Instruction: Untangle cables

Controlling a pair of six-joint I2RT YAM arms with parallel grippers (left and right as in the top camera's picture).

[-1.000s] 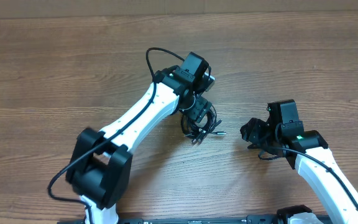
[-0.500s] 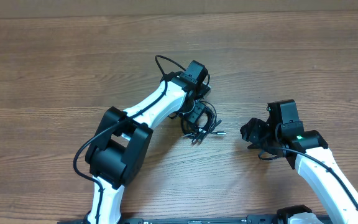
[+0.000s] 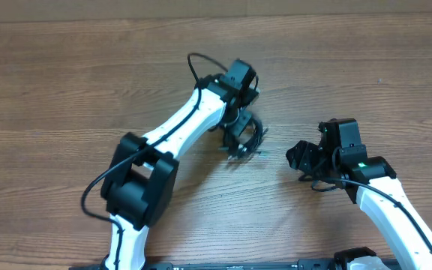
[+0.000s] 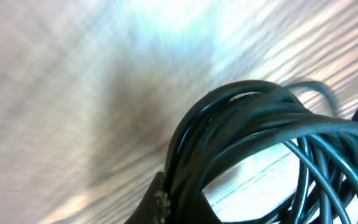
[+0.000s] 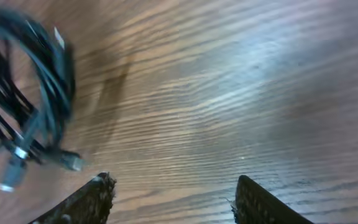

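The wooden table point(image 3: 51, 90) lies bare and wide on the left, out to its left and far edges. The left arm point(image 3: 178, 127) reaches diagonally up across the middle, and its left gripper point(image 3: 238, 129) points down onto the cables point(image 3: 252, 141), just right of the table's centre.

The cables are thin black cords wound into one small, tight bundle of overlapping loops. The left wrist view shows them close up as glossy strands stacked many deep, and they run down between the two dark fingers point(image 4: 160, 200) that are in view. The left gripper's fingers are closed on the bundle. Short ends with small silvery plug tips point(image 5: 11, 180) hang out of its lower side.

Bare wood separates the bundle from the right gripper point(image 3: 292, 160), which sits near it and faces it. That gripper's two fingers point(image 5: 98, 196) stand wide apart with nothing between them. Behind it the right arm point(image 3: 396, 210) runs down to the near edge, with open table beyond on the far right.
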